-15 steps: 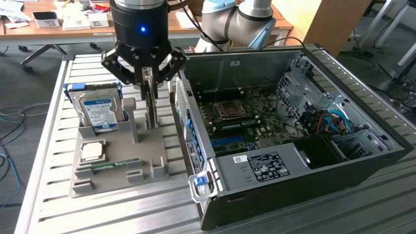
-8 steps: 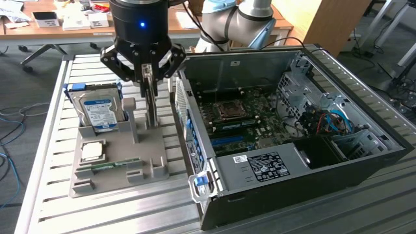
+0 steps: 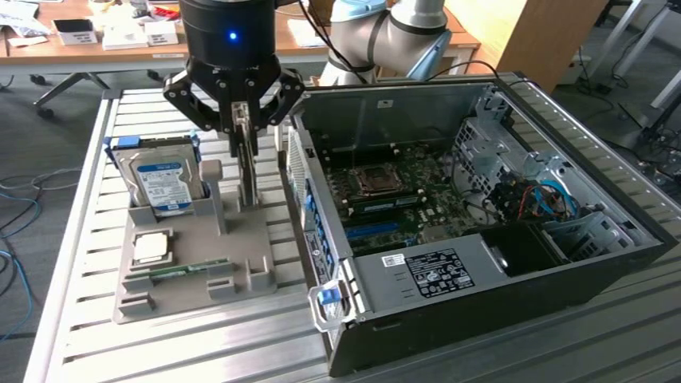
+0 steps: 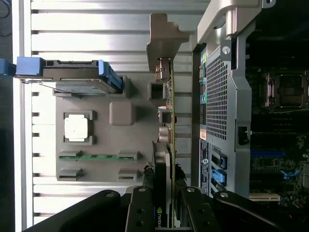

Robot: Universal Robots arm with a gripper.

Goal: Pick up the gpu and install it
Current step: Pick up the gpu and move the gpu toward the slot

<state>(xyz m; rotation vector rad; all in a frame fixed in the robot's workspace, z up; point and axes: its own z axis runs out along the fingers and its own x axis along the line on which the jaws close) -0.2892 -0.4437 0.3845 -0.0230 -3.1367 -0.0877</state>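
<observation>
Closest to the lens, my gripper (image 4: 164, 176) is clamped on the top edge of the gpu (image 4: 170, 108), one finger on each face. The card hangs on edge above the grey holder tray (image 4: 123, 142), along the tray's edge beside the open computer case (image 4: 219, 96). At the opposite edge the hard drive (image 4: 67, 77) stands upright; a processor chip (image 4: 76, 127) and a memory stick (image 4: 99, 156) lie flat.

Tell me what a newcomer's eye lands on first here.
The black claw grips the thin green circuit-board card hanging upright above the grey holder, at the exterior view's left. To that view's right lies the open black computer case, motherboard bared.
</observation>
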